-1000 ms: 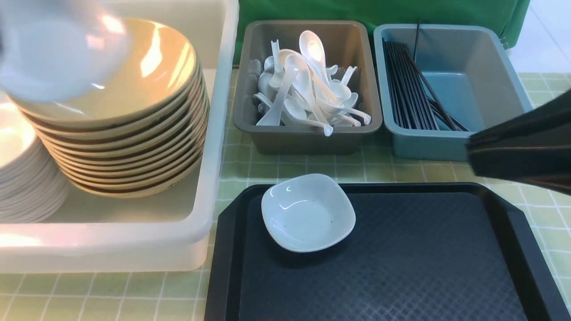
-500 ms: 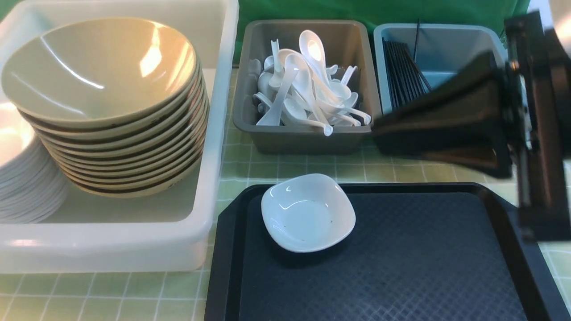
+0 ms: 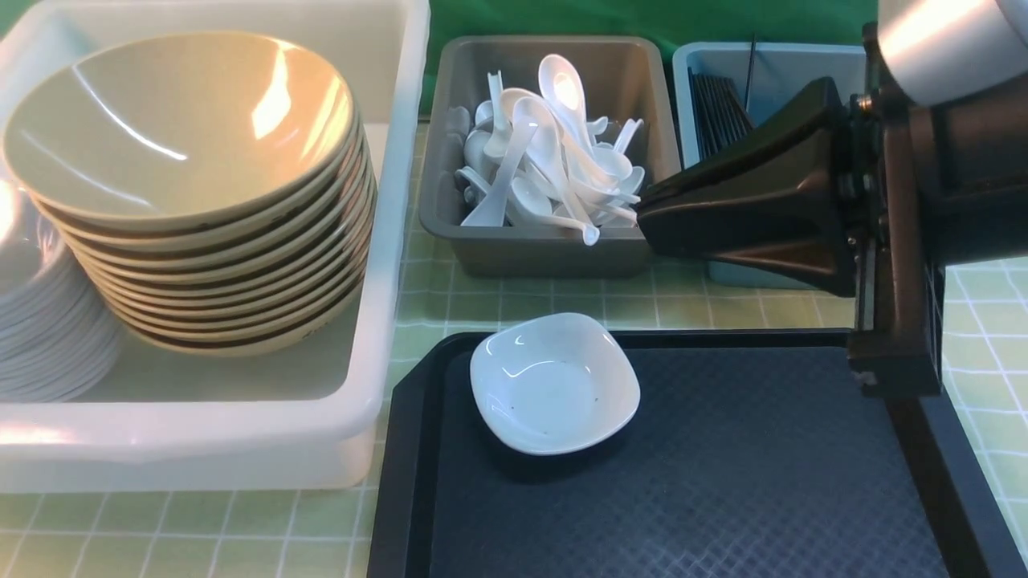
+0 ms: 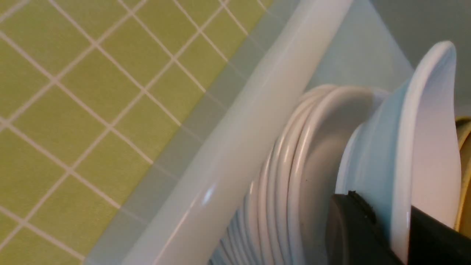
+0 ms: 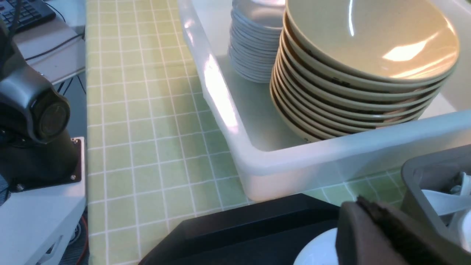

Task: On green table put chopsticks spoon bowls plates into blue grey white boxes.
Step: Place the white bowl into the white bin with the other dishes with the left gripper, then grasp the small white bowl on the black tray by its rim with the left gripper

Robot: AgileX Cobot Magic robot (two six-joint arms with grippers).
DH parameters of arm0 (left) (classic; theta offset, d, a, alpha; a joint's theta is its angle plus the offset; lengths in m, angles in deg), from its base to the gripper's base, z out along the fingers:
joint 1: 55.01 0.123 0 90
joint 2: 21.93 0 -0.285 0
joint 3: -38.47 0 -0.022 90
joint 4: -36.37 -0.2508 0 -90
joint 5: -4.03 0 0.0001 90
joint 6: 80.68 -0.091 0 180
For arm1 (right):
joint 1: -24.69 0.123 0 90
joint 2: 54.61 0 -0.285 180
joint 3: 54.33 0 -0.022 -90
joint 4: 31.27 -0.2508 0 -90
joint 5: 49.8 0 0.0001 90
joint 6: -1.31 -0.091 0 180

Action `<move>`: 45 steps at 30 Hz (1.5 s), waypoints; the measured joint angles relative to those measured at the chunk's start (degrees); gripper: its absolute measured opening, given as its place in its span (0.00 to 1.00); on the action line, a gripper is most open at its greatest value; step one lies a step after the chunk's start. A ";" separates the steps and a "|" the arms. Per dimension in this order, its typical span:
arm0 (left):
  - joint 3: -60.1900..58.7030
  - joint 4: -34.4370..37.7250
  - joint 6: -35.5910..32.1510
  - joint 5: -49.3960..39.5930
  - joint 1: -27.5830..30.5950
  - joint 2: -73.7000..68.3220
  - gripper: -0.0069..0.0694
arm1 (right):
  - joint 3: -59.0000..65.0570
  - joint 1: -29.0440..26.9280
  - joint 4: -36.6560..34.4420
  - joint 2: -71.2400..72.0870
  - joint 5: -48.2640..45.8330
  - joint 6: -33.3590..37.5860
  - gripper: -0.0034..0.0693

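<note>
My left gripper [image 4: 399,235] is shut on the rim of a white plate [image 4: 423,129], held on edge over the stack of white plates [image 4: 294,165] in the white box [image 4: 239,147]; it is out of the front view. Another white plate [image 3: 554,381] lies on the black tray [image 3: 683,482]. My right gripper [image 3: 642,213] is shut and empty, above the tray's far edge, in front of the grey box [image 3: 554,257] of white spoons [image 3: 562,88]. It hides part of the blue box [image 3: 771,60] holding chopsticks [image 3: 719,104]. Tan bowls [image 3: 177,120] are stacked in the white box [image 3: 385,241].
The green table [image 3: 522,301] shows between tray and boxes. The plate stack [image 3: 32,321] stands left of the bowls. In the right wrist view the left arm's base [image 5: 33,110] stands beyond the table's edge.
My right gripper has swung in from the right edge, leftward across the blue box to the front of the grey box. The blurred white plate at the top left has left the front view.
</note>
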 joint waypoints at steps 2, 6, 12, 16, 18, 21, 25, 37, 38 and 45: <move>0.00 -1.01 0.17 0.59 -1.67 -0.71 0.11 | 0.00 0.00 0.00 0.00 0.00 0.00 0.08; 0.00 -5.63 3.33 3.48 -4.50 -1.10 0.15 | 0.00 0.00 0.00 0.00 0.00 0.00 0.08; 0.00 -9.81 7.89 4.30 -6.95 -0.50 0.39 | 0.00 0.00 -0.04 0.00 -0.93 0.00 0.08; 0.00 -12.47 9.26 4.37 -8.57 1.25 0.60 | 0.00 0.00 -0.06 0.00 -2.57 0.00 0.08; 0.00 -14.49 10.51 4.72 -9.46 2.21 0.70 | 0.00 0.00 -0.06 0.00 -3.32 0.00 0.08; 0.00 -23.32 16.30 5.57 -11.66 4.78 0.93 | 0.00 0.00 -0.06 0.00 -4.35 0.00 0.09; 0.00 -36.03 23.27 5.71 -14.88 7.28 0.96 | 0.00 0.00 -0.11 0.06 -5.58 0.00 0.10; 1.16 -41.12 22.24 1.65 -42.21 27.29 0.96 | 0.00 0.00 6.03 6.65 -9.59 -4.71 0.11; 1.03 -39.86 21.36 1.65 -43.71 27.74 0.95 | 0.00 0.00 6.84 7.06 -10.14 -5.61 0.11; -2.09 -24.30 13.13 -0.08 -68.34 24.25 0.82 | 0.00 0.00 11.86 11.42 -14.04 -13.31 0.13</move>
